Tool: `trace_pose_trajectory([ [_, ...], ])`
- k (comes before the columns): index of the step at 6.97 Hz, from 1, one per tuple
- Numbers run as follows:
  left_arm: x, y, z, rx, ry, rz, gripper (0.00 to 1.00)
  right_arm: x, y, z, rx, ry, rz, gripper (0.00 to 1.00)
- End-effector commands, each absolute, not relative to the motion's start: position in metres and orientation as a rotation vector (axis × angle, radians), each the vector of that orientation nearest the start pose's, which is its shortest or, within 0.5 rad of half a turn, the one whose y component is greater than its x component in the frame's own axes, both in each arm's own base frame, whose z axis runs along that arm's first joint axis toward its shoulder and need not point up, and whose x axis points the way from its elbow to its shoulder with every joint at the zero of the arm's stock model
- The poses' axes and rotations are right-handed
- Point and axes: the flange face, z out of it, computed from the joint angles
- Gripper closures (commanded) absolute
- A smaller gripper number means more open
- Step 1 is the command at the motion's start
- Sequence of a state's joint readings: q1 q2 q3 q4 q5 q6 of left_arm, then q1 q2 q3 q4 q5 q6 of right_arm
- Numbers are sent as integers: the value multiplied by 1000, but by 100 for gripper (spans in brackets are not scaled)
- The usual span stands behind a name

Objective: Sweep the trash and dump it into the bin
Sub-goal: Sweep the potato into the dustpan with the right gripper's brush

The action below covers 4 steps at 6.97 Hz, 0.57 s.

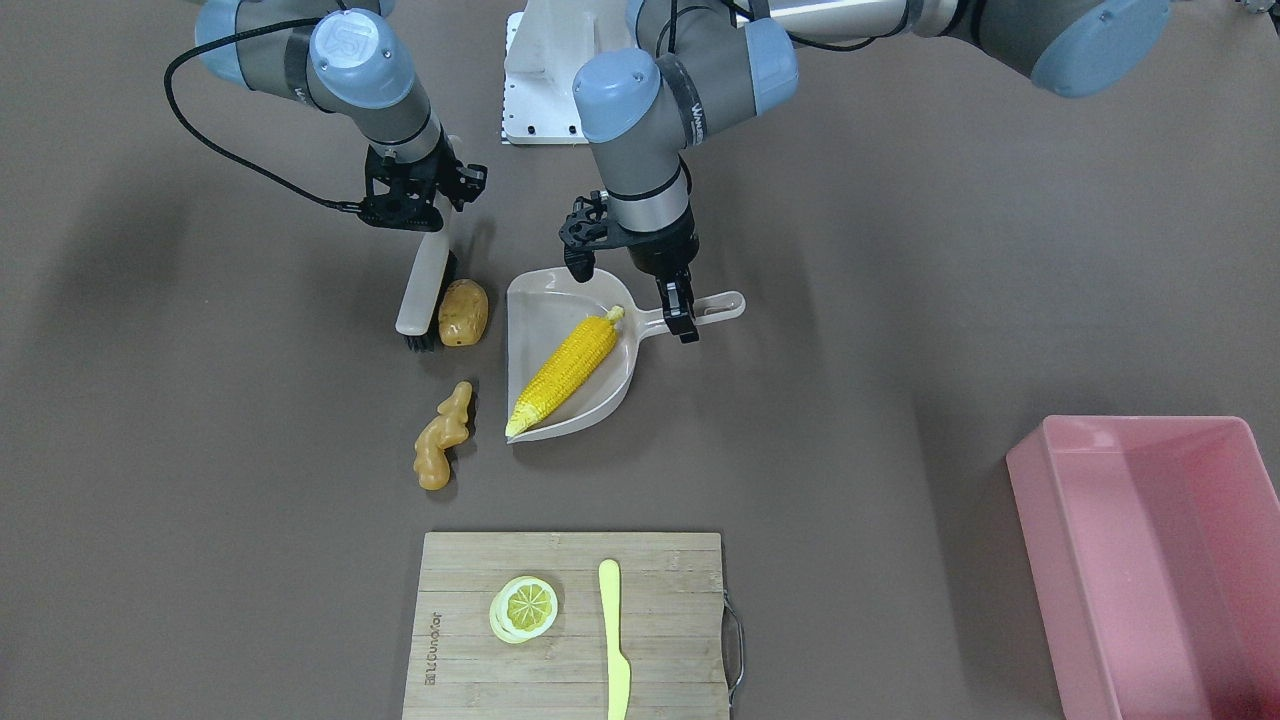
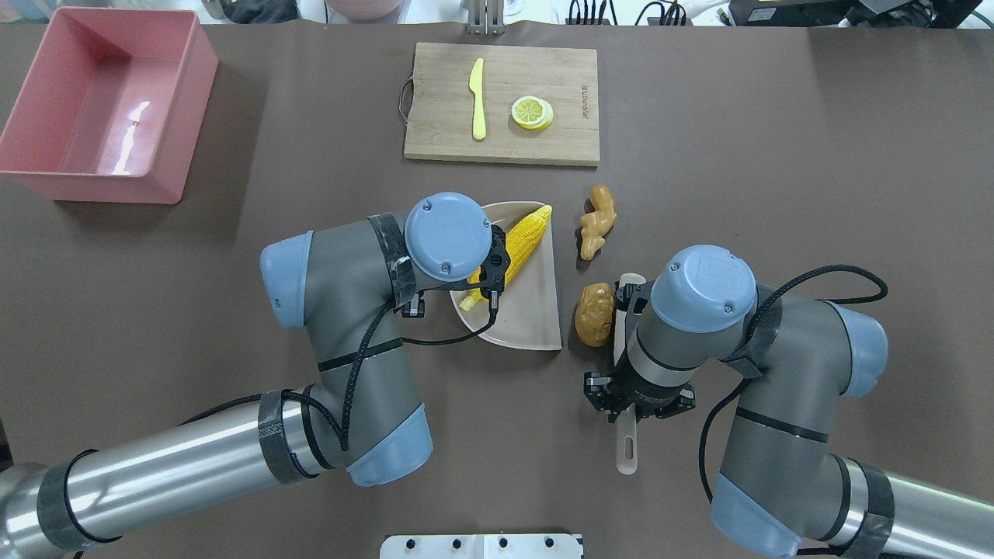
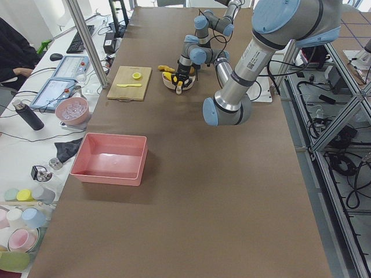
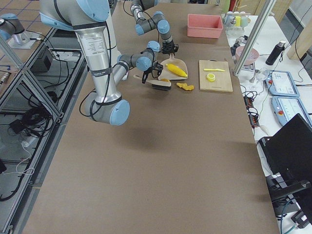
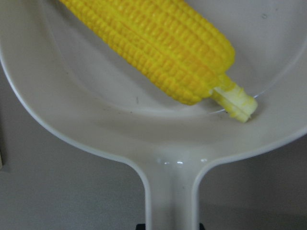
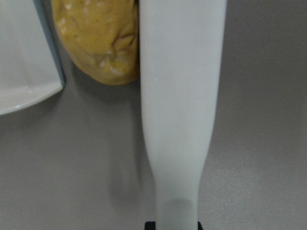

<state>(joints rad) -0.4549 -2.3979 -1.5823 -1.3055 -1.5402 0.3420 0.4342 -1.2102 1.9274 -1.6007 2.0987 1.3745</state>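
Nearest the robot's edge of the brown table [image 1: 900, 250], the right gripper [image 2: 633, 404] is clamped on the handle of the white plastic brush with black bristles [image 1: 425, 290]. The brush head sits against the brown lumpy toy potato [image 1: 464, 311], which I read as set up to push it toward the robot's left. Mid-table, the left gripper [image 1: 680, 315] is closed on the handle of the grey-beige plastic dustpan [image 1: 540, 310], bracing it with the straight lip facing the potato. The long yellow toy corn cob [image 1: 570, 365] already lies diagonally inside. The knobby tan-orange toy ginger root [image 1: 442, 437] lies just outside the lip, farther out, unswept. At the far edge is a bamboo cutting board [image 1: 670, 640] with a round lemon slice [image 1: 524, 607] and a yellow-green plastic knife [image 1: 613, 630], not trash. The large pink rectangular plastic tub [image 2: 109, 189] sits in the far-left corner with no trash showing in it. Unclear: the overhead view hides the bristles under the right arm, I can't tell whether the pan lip sits flat, and both wrist views crop the fingertips.
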Motion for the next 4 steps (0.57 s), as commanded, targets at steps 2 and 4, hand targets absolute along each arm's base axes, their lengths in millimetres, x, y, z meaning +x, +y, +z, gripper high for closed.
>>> trace_pose_trajectory([
  [2, 591, -429, 195, 577, 203, 1426, 100, -494, -322, 285, -242, -826, 38, 100],
  [4, 594, -431, 195, 573, 202, 1426, 100, -508, -328, 247, -204, -866, 32, 100],
])
